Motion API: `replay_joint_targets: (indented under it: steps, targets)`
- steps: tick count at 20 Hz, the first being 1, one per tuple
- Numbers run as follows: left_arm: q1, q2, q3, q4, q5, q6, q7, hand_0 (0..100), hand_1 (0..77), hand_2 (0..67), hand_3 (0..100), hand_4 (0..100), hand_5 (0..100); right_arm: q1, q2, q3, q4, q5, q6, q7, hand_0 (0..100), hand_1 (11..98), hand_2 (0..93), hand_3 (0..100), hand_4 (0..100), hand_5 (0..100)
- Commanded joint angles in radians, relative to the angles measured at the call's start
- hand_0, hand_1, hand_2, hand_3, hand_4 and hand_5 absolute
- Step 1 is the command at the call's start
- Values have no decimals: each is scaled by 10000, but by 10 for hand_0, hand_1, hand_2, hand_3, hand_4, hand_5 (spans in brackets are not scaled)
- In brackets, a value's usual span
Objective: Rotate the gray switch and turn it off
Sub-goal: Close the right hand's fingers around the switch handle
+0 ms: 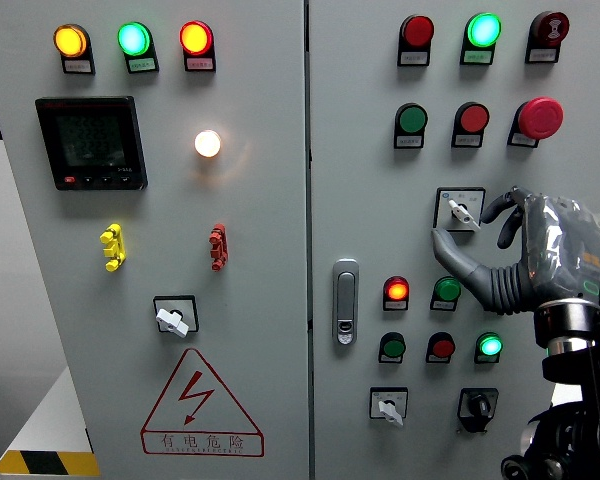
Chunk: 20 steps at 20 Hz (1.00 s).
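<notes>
**A:** Gray switch [461,211] — where do you see it?

**B:** You'll find it at the right of the frame, a little above the middle, on the right door [380,200] of the control cabinet. It sits on a square white plate, with its small gray knob tilted toward the upper left.

**A:** And the right hand [515,255]?

**B:** Your right arm comes up from the lower right corner. The hand is partly open, fingers curved and spread; the thumb [455,255] reaches left just below the switch plate, and one fingertip [495,208] is just beside the plate's right edge. It holds nothing, and I cannot tell whether any finger touches the knob.

**A:** What does the cabinet carry on that door?

**B:** Above the switch, you have two rows of round buttons and lamps, with a lit green lamp [483,30] at the top and a red mushroom button [540,117] at the right. Below it is a lit red lamp [396,291], then a lit green one [490,346], and at the bottom another gray selector [388,407] beside a black selector [477,405]. A metal door handle [346,300] sits at the door's left edge.

**A:** And the left door [260,300]?

**B:** A black digital meter [90,142] sits at the upper left, a lit white lamp [208,143] beside it, and a triangular high-voltage warning label [200,405] low down.
</notes>
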Motion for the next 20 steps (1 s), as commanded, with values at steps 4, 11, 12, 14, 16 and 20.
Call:
replay_joint_targets:
  steps: [4, 11, 12, 14, 16, 20]
  targets:
    - [0, 0, 0, 0, 0, 0, 3, 884, 0, 133, 187, 82, 109, 18, 15, 24, -70, 1, -24, 5, 0, 362, 608, 847, 980, 986]
    - [0, 0, 0, 0, 0, 0, 3, 883, 0, 133, 187, 81, 109, 18, 0, 9, -254, 1, -54, 5, 0, 350, 634, 848, 980, 985]
    - [0, 0, 0, 0, 0, 0, 3, 883, 0, 133, 187, 81, 109, 18, 0, 9, -254, 1, -54, 5, 0, 348, 637, 848, 980, 985]
    - [0, 0, 0, 0, 0, 0, 3, 884, 0, 133, 187, 82, 109, 79, 15, 9, -269, 1, -54, 5, 0, 347, 638, 849, 980, 984]
    - [0, 0, 0, 0, 0, 0, 3, 884, 0, 133, 187, 82, 109, 95, 0, -6, -315, 1, -54, 5, 0, 347, 639, 852, 980, 984]
    - [0, 0, -15, 0, 0, 0, 3, 884, 0, 132, 187, 82, 109, 156, 15, -22, -376, 1, -9, 5, 0, 341, 640, 853, 980, 984]
